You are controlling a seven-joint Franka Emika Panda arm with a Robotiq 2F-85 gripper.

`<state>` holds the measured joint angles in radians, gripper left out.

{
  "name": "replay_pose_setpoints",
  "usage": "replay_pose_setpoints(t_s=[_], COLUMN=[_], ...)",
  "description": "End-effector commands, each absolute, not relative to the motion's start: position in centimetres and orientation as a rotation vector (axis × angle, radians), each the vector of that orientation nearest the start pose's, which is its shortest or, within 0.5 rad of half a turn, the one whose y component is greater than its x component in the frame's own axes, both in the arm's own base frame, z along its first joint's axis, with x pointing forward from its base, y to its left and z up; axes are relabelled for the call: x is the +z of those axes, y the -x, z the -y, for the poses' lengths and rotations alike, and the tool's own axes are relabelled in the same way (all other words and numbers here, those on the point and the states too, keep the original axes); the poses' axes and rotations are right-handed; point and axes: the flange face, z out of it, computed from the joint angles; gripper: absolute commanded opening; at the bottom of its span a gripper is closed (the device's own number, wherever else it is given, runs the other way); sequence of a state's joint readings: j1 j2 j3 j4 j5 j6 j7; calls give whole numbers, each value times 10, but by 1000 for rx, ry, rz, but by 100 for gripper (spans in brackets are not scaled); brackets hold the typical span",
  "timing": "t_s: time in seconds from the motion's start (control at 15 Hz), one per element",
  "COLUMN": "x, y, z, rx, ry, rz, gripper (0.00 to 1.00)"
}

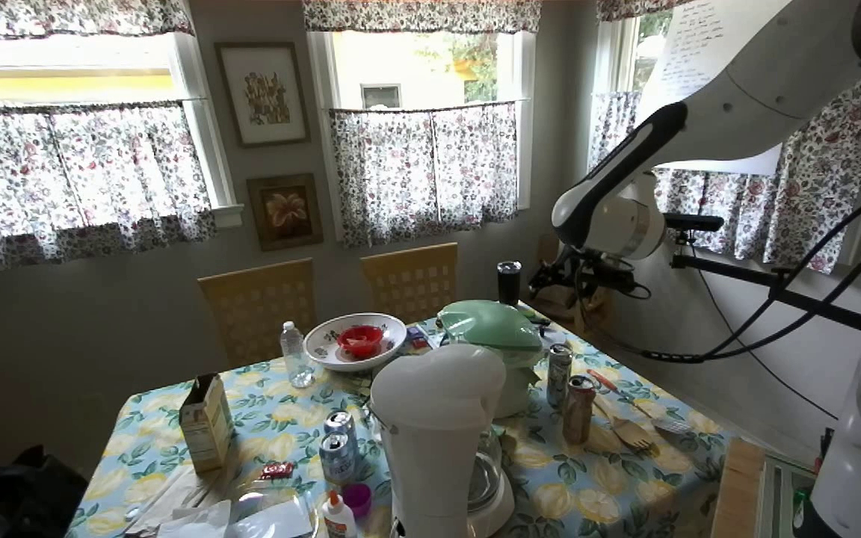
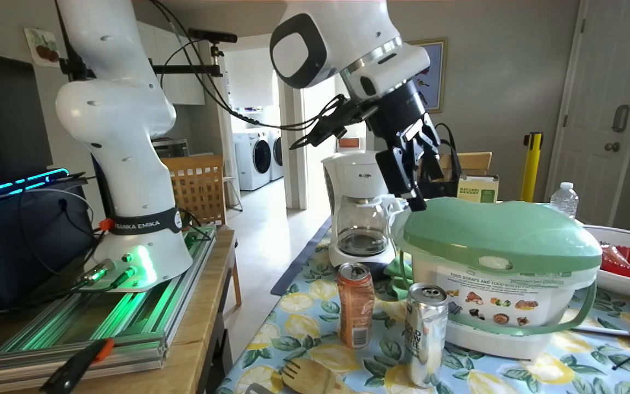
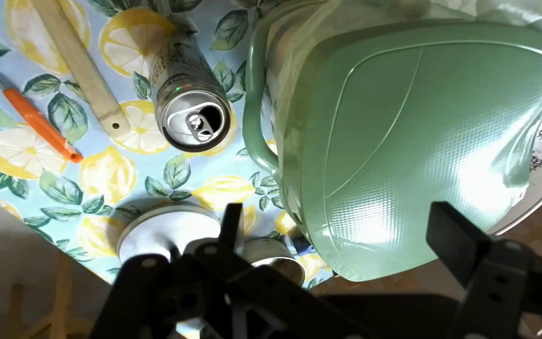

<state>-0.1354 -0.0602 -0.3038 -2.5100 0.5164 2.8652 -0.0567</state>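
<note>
Lemon-print tablecloth (image 3: 111,174); fingers (image 3: 457,240) spread wide near green-lidded bin (image 3: 407,150); coffee maker (image 2: 363,178) in both exterior views only.

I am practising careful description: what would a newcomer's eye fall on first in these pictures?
Probably the large white jointed robot arm, at the right of an exterior view, strikes first, its black two-fingered gripper open. Near the gripper stands a white plastic bin with a domed green lid, sharing the blue, lemon-printed tablecloth with a white plastic coffee maker.
</note>
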Motion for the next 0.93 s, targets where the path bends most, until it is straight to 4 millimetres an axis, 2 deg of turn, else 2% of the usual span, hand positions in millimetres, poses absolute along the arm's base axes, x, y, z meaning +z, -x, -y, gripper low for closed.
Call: replay_pose_setpoints(t_s=[0.0, 0.47, 0.87], x=[328, 298, 266], y=[-443, -451, -454], z=[249, 267, 287], rx=[-624, -591, -540], ry=[2648, 2609, 2589], rz=[-1144, -953, -876], gripper=[100, 100, 100])
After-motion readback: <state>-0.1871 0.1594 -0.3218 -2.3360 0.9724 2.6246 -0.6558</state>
